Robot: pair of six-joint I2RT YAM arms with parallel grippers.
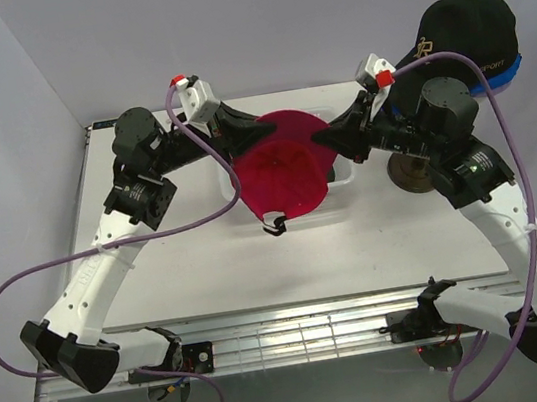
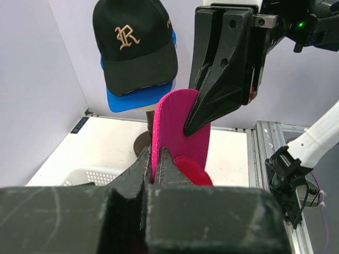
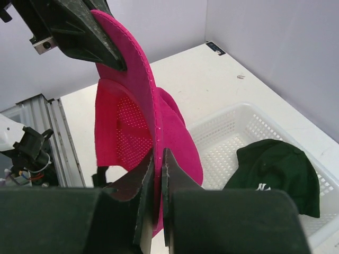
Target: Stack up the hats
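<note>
1. Left side first: biting only a thin edge of the magenta fabric baseball cap with the left claw. Soft cloth, shallow bite. Could slide free under any sideways tug.
2. Middle now: holding that cap up between both arms, right over the white plastic mesh basket. Pulling apart would strain the stitching, and crowding together would buckle the cloth. Losing either pinch probably means swinging down, or dropping in beside the dark green fabric cap with white lettering lying in the basket.
3. Over to the right: heading, presumably, for the black fabric cap with gold emblem sitting on the bright blue fabric cap, well apart from the basket. Tight going past the right arm's own elbow. Clipping the brown stand could tip the pile or knock the black one askew.
4. Left claw: squeezed together, clamped on the magenta cap's edge, cloth sandwiched between the pads.
5. Right claw: likewise pinched tight on the opposite edge, touching nothing else.
</note>
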